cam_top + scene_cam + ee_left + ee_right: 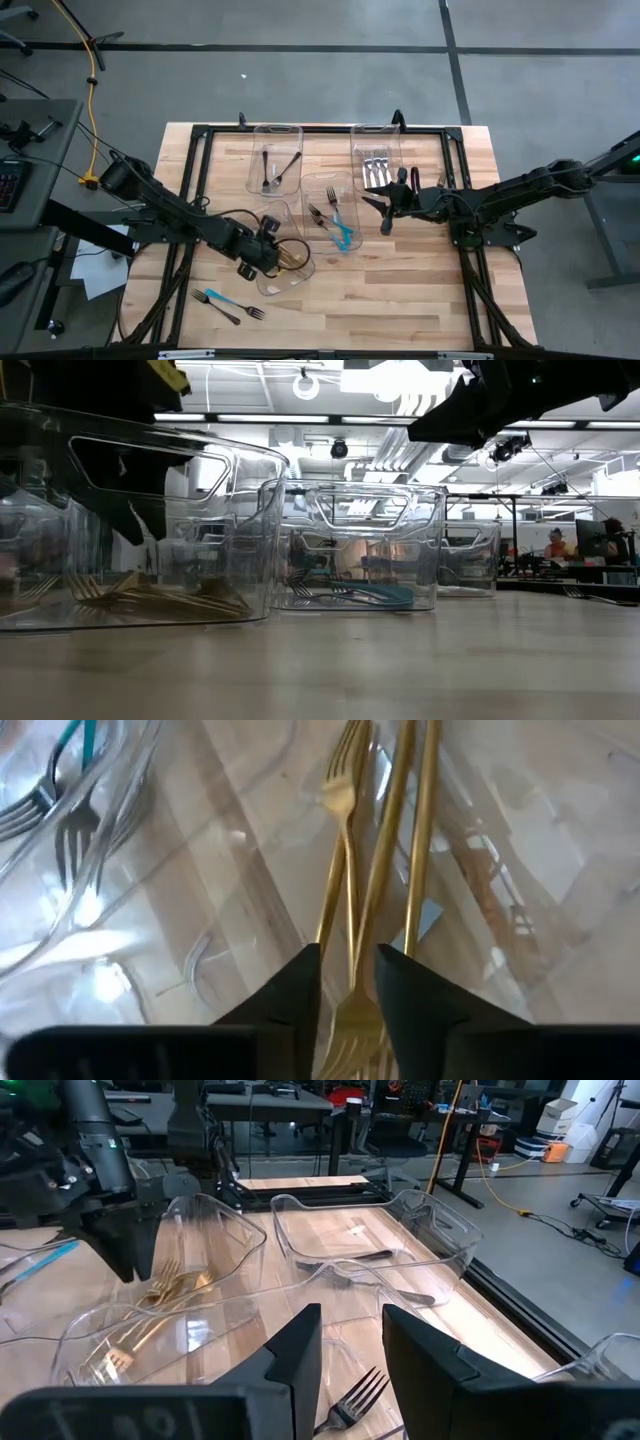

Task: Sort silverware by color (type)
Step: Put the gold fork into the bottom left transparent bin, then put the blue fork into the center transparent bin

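Gold forks: slim shiny gold metal forks (pixel 350 910) are lying in the clear plastic bin (pixel 300 268) at lower centre-left of the high view, tines and handles overlapping.
Left claw: the left gripper (pixel 348 982) is hanging in that bin with its dark wedge fingers (pixel 290 995) slightly apart; a gold handle is running between them, and whether they are pinching it I cannot tell.
Left arm: it is reaching in from the left edge, wrist angled down.
Right claw: the right gripper (pixel 350 1342) is hovering with fingers parted, empty, over a silver fork (pixel 352 1395).
Right arm: it is stretching in from the right edge.
Other silverware: teal-handled pieces (pixel 342 228) are lying in the centre bin, black ones (pixel 275 172) upper left, silver ones (pixel 375 170) upper right; two pieces (pixel 228 304) are lying loose on the pale wood-plank table (pixel 400 300), lower left.
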Controlling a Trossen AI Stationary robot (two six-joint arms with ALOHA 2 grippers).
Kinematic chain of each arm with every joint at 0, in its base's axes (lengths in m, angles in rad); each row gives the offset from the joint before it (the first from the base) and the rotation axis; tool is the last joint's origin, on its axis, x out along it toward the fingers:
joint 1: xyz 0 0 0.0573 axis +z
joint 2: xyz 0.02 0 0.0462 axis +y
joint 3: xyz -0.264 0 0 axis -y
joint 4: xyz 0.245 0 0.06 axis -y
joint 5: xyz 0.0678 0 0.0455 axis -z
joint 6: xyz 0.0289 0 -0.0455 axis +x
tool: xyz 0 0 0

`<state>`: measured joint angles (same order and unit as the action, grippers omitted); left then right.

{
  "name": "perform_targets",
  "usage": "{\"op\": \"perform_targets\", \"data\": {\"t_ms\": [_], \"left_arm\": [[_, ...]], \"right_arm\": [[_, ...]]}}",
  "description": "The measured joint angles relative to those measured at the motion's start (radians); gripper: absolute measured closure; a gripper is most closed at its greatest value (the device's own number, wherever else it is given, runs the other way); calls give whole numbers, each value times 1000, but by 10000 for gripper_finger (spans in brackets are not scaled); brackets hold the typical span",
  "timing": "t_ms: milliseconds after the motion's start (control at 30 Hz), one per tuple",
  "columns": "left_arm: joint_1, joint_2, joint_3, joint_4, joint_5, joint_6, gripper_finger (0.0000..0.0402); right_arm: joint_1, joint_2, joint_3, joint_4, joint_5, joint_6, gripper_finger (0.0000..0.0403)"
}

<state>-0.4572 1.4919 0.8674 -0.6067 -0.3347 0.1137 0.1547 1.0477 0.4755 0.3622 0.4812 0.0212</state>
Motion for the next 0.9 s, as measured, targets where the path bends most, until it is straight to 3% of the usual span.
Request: {"op": "perform_targets", "data": {"t_ms": [267,433,667,900], "left_arm": [[-25,-8,220,-232,-15,-110,246],[-102,-8,382,-314,-17,-217,224],[-281,6,408,-329,53,-484,220],[-449,137,408,-330,68,-667,220]], "right_arm": [[0,0,0,0,0,-2,300],[0,0,0,-3,1,0,300],[0,0,0,-15,1,24,300],[0,0,0,-15,2,24,300]]}}
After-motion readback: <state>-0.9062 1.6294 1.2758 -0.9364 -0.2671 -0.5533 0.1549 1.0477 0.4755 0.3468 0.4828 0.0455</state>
